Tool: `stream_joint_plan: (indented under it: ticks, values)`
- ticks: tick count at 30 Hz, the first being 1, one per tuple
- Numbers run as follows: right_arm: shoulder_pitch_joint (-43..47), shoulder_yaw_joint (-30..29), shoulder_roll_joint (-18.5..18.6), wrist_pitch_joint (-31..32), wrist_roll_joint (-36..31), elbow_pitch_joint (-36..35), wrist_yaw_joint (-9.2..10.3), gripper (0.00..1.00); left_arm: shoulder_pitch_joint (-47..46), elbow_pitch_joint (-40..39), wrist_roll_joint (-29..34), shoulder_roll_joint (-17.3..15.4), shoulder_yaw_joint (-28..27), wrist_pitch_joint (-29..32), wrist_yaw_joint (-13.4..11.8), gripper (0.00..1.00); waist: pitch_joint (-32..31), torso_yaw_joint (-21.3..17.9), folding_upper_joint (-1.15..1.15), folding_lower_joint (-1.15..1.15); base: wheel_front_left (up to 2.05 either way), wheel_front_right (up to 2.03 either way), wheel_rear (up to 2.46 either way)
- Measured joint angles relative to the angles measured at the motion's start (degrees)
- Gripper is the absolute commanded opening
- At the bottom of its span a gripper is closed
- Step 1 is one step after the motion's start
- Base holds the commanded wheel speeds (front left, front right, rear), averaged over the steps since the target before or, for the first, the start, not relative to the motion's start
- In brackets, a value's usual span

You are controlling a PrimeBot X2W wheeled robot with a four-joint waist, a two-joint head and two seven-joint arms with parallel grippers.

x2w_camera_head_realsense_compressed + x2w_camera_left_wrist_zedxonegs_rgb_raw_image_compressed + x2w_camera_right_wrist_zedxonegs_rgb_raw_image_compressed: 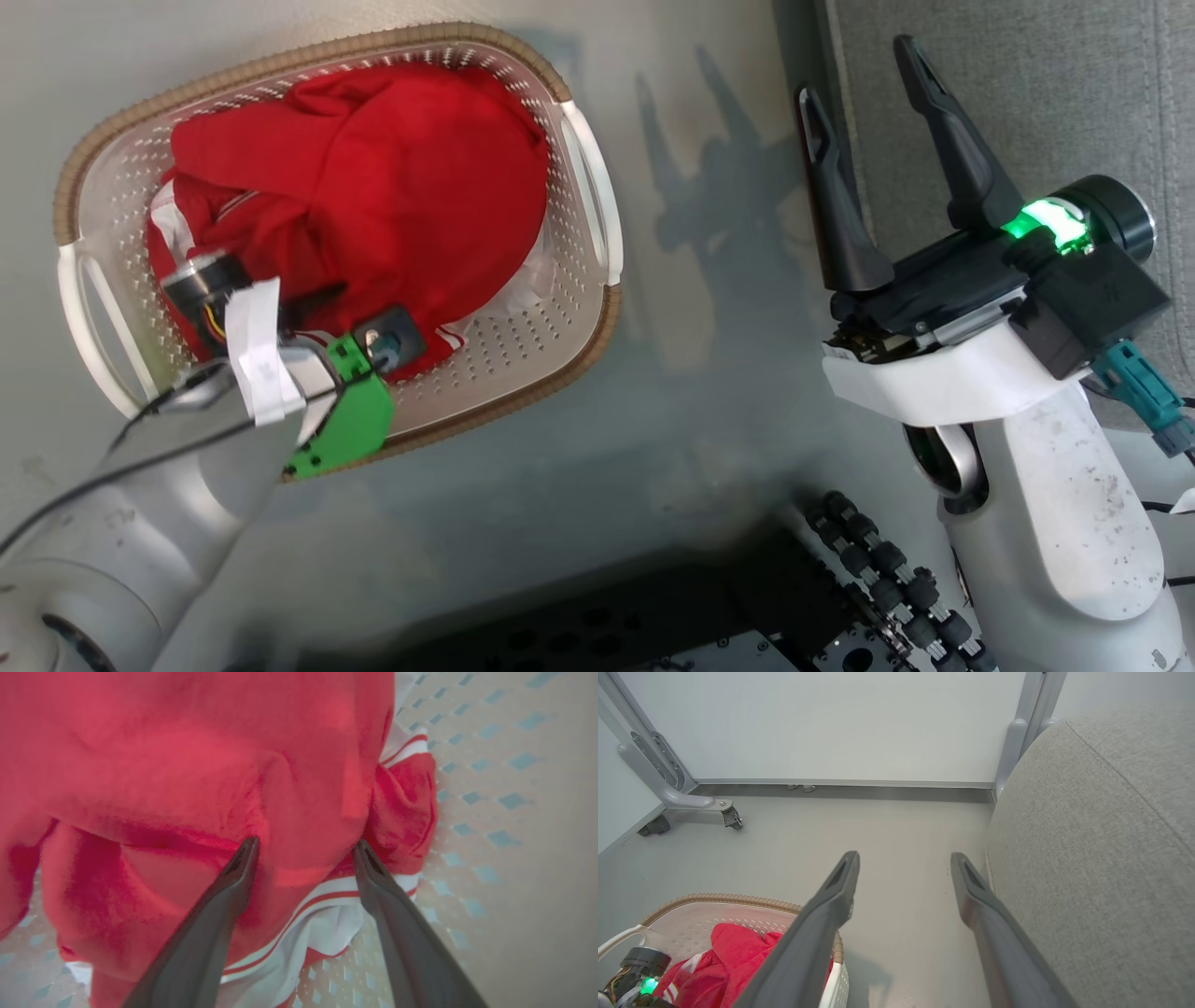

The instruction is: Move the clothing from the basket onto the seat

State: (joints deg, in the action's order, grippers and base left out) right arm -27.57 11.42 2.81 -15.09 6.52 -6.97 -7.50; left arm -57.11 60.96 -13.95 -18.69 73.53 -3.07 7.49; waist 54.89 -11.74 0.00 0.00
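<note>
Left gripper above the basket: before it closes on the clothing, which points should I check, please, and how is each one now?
1. Left gripper open: ok, its jaws stand apart.
2. Fingertips at the clothing: ok, a red fold lies between them.
3. Clothing inside the basket: ok.
4. Right gripper out of the way: ok, open, apart from the basket, beside the seat.
5. One grip would take both garments: cannot tell.

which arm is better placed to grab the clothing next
Left: the left gripper, open, is down in the basket, fingertips at the clothing. The right gripper hangs open beside the seat.
</note>
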Motion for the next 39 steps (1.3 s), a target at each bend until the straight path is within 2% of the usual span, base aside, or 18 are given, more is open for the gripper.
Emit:
stream_joint_plan:
  ticks: [5, 14, 15, 16, 28, 39]
  values:
    - [-0.07, -0.43, 0.0, 0.0, -0.57, -1.36, 0.0, 1.0, -3.14, 2.74, 2.54, 0.57, -0.07, -0.42, 0.0, 1.0, 1.73, -0.02, 0.0, 0.0, 0.0, 0.0, 0.0]
    - [0.36, -0.62, 0.0, 0.0, -1.52, -2.31, 0.0, 1.0, -4.37, 7.02, 4.34, 4.03, -0.03, -0.81, 0.0, 1.0, 3.56, 0.82, 0.0, 0.0, 0.0, 0.0, 0.0]
    - [0.36, -0.62, -0.01, 0.0, -1.58, -2.37, 0.0, 1.0, -4.76, 7.72, 4.35, 4.3, -0.05, -0.76, 0.0, 0.4, 3.65, 0.93, 0.0, 0.0, 0.0, 0.0, 0.0]
    - [0.36, -0.64, 0.01, 0.0, -1.62, -2.44, 0.0, 1.0, -5.0, 8.13, 4.6, 4.42, -0.05, -0.77, 0.0, 0.0, 3.71, 1.03, 0.0, 0.0, 0.0, 0.0, 0.0]
    - [0.34, -0.71, -0.01, 0.0, -2.18, -2.18, 0.0, 1.0, -4.27, 10.0, 5.91, 5.99, -0.05, -2.75, 0.0, 0.0, 2.26, 1.68, 0.0, 0.0, 0.0, 0.0, 0.0]
    - [0.36, -0.3, -0.02, 0.0, -2.59, 0.16, 0.0, 1.0, -1.3, 9.16, 5.6, 8.26, -0.07, -6.36, 0.0, 0.0, -3.11, 3.04, 0.0, 0.0, 0.0, 0.0, 0.0]
